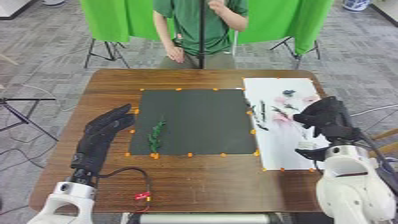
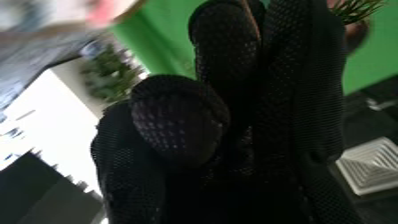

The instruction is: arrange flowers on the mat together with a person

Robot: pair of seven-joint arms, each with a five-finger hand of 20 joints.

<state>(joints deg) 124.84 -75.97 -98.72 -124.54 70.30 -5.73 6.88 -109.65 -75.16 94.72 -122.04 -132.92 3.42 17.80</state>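
Well, my left hand (image 1: 108, 125) was open beside the dark mat (image 1: 200, 120), which bore a leafy green sprig (image 1: 157, 135). Pink flowers (image 1: 281, 117) lay on the white sheet (image 1: 282, 161); I judged it best to pinch stems low, sparing petals. My right hand (image 1: 327, 116) gripped a green sprig.

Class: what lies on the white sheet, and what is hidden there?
Pink flowers, narrow green sprigs and a small dark bloom lie on the white sheet. The right hand covers part of its right edge; anything beneath cannot be seen.
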